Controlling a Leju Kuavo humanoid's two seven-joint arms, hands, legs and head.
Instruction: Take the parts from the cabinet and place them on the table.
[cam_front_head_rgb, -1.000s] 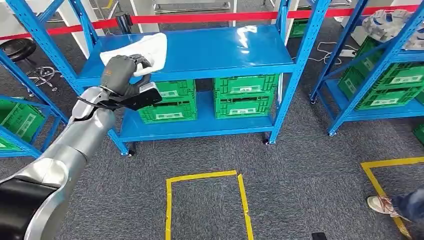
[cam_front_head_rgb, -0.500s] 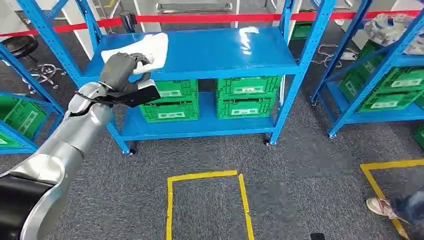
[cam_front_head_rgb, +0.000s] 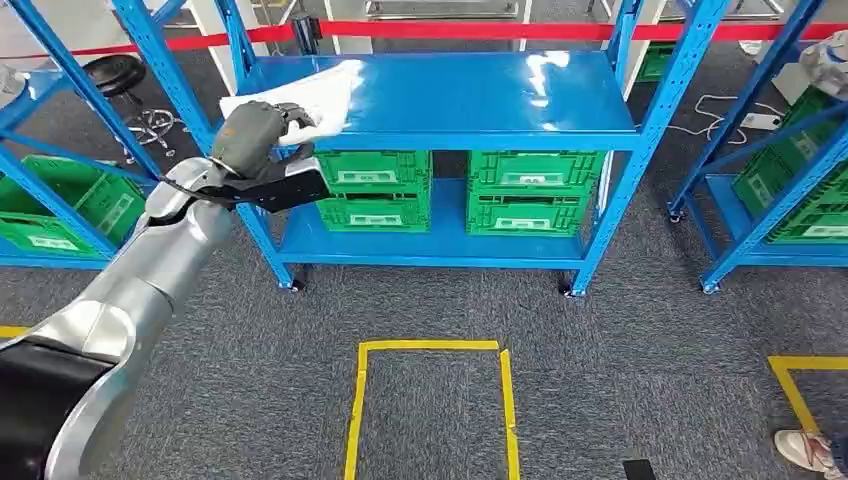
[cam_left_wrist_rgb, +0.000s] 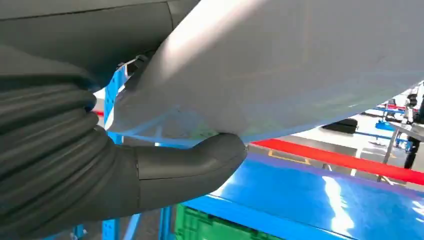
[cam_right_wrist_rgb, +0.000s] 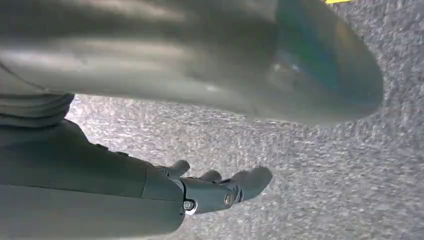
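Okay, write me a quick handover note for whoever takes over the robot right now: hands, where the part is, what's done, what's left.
Left hand: holds the white part at the front left corner of the blue rack's top shelf; in the left wrist view the part is above the shelf, with the thumb under it.
Right hand: hangs over the grey carpet, holding nothing, fingers loosely curled.
Done: part gripped.
Left: carry it to the table and set it down.
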